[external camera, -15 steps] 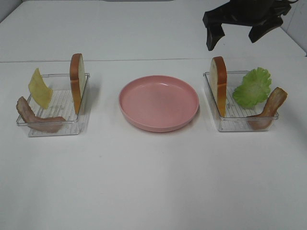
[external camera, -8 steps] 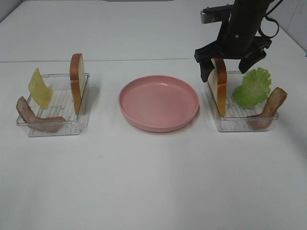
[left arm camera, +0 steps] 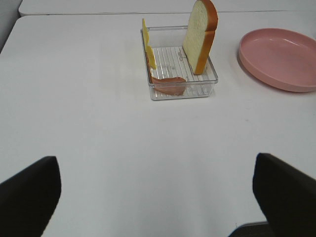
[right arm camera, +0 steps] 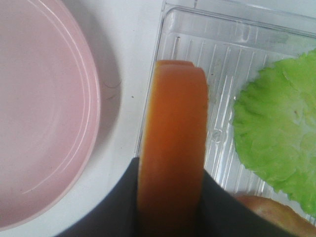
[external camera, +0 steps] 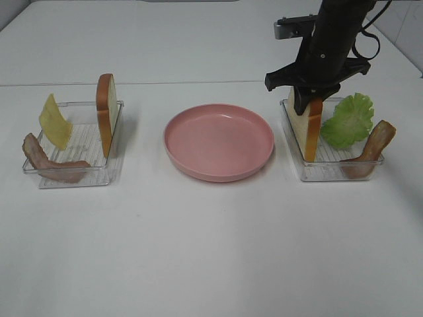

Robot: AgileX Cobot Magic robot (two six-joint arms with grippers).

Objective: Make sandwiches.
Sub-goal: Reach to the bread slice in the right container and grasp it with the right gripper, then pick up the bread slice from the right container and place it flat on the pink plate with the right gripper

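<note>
My right gripper [external camera: 305, 99] [right arm camera: 170, 200] is shut on the top of a bread slice [external camera: 307, 131] [right arm camera: 173, 143], which stands on edge at the left end of the right tray [external camera: 330, 173]. One dark finger presses each face. Beside it in that tray lie a green lettuce leaf [external camera: 348, 120] [right arm camera: 276, 133] and a bacon strip [external camera: 373, 148]. The left tray [external camera: 73, 178] [left arm camera: 182, 92] holds a second bread slice [external camera: 106, 122] [left arm camera: 200, 34], a yellow cheese slice [external camera: 55, 121] [left arm camera: 149, 49] and a bacon strip [external camera: 49, 165] [left arm camera: 168, 81]. My left gripper [left arm camera: 158, 197] hangs open well short of that tray.
A pink round plate [external camera: 219, 141] [left arm camera: 279, 57] [right arm camera: 39, 113] sits between the two trays with nothing on it. White tabletop stretches in front of everything. The left arm is outside the exterior high view.
My right gripper came down from above the table's back onto the right tray's bread slice and closed on it. The slice now leans a little. Nothing else moved.
</note>
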